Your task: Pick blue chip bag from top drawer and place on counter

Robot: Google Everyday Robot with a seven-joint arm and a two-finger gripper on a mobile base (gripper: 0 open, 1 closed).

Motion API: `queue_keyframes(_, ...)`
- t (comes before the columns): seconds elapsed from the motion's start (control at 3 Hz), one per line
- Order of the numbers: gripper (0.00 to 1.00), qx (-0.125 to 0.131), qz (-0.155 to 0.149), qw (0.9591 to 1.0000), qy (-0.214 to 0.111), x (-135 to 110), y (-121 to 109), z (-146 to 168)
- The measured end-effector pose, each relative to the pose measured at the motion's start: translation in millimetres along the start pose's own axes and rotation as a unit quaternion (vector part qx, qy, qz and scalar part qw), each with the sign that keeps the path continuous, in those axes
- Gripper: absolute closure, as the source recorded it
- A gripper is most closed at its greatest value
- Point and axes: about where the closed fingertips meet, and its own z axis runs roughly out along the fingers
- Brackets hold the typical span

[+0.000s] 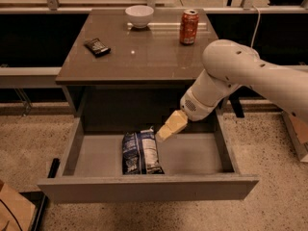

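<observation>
Since the counter point(144, 57) fills the upper middle of the frame with bare top near its front edge, I judge that the landing spot. Below it, the top drawer point(144, 189) stands pulled out across the lower frame, its floor open to me from above. My arm point(231, 71) enters from the right edge and bends down over it. The blue chip bag point(140, 153) lies flat on the drawer floor, left of centre. My gripper point(168, 128) hangs at frame centre, just beside the bag's upper right corner and angled toward it. I cannot tell how far open it is, and the bag is not lifted. A red can point(189, 27), white bowl point(139, 16) and black packet point(97, 46) sit farther back.
</observation>
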Motion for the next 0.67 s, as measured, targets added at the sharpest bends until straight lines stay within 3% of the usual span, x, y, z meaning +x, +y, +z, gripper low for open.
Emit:
queue_keyframes(0.33, 0.00, 0.000, 0.000, 1.0000, 0.000, 0.0, 0.0, 0.1)
queue_keyframes(0.67, 0.00, 0.004, 0.019, 0.9998, 0.002, -14.4, 10.5, 27.2)
